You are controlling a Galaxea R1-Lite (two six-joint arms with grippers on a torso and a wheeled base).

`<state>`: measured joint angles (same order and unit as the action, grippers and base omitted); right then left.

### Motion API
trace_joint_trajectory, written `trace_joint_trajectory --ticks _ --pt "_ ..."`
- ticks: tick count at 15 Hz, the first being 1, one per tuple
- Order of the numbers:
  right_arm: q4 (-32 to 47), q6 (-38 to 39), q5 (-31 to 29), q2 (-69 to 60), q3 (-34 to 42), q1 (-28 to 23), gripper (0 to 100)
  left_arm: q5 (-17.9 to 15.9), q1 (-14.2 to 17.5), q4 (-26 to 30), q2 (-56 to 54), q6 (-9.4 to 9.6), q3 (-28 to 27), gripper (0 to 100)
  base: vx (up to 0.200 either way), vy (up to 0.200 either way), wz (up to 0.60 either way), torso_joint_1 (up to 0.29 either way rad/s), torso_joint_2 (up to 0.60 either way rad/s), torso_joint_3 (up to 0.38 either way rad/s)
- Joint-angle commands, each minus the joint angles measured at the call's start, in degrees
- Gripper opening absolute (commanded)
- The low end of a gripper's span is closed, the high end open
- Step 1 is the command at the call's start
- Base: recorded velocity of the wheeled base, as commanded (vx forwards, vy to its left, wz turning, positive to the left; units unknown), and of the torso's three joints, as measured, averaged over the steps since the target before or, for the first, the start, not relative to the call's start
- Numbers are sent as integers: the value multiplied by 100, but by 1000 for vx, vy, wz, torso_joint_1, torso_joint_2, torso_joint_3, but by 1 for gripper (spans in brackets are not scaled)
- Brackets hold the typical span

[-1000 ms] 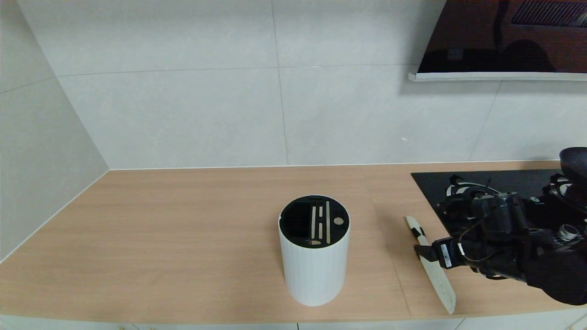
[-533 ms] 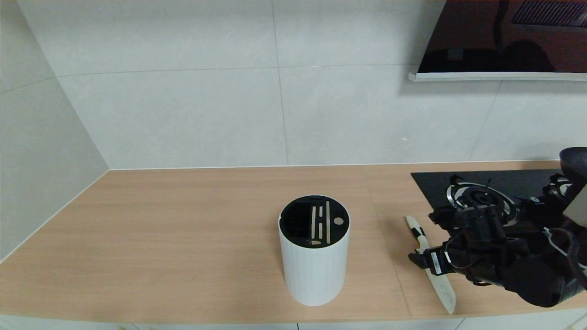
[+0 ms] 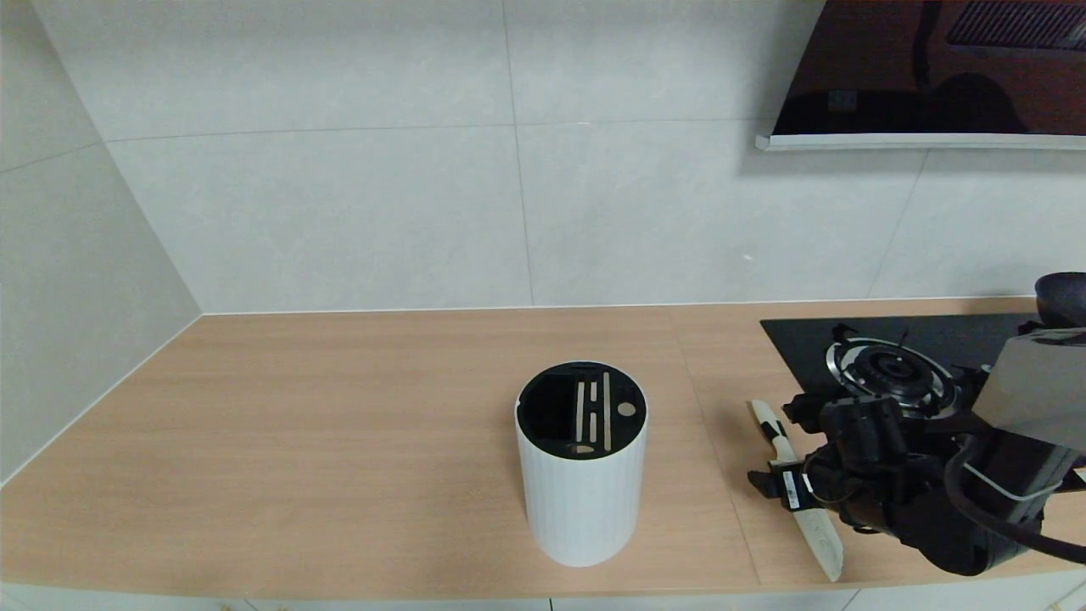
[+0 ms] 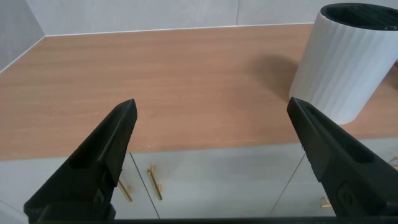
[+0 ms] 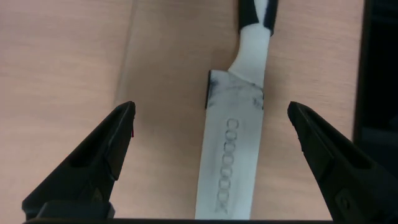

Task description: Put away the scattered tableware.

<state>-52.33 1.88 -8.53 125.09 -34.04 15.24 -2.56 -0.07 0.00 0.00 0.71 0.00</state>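
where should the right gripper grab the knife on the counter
Take the knife by its black-and-white handle, coming straight down with the right gripper. It lies flat on the counter, so close across the handle's narrow width; the blade is thin and flat.

We get bright, even light from overhead here, nothing harsh. The white holder (image 3: 582, 484) throws just a faint, soft shadow on the table (image 3: 339, 441), and the glossy hood (image 3: 933, 68) mirrors the room. Tile lines bow a little toward the head view's edges. Up close, the left hand (image 4: 211, 107) and right hand (image 5: 211, 109) read as dark, soft-edged silhouettes against the lit wood.
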Motion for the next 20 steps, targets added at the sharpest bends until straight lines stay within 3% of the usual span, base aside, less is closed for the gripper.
trace_joint_trajectory --ticks 1,20 --pt "-14 14 -26 235 -68 -21 100 1 -1 0 9 0 0 100 0 0 0 0 0 0" --pt "-84 217 -237 569 -393 -144 100 1 -1 0 9 0 0 100 0 0 0 0 0 0"
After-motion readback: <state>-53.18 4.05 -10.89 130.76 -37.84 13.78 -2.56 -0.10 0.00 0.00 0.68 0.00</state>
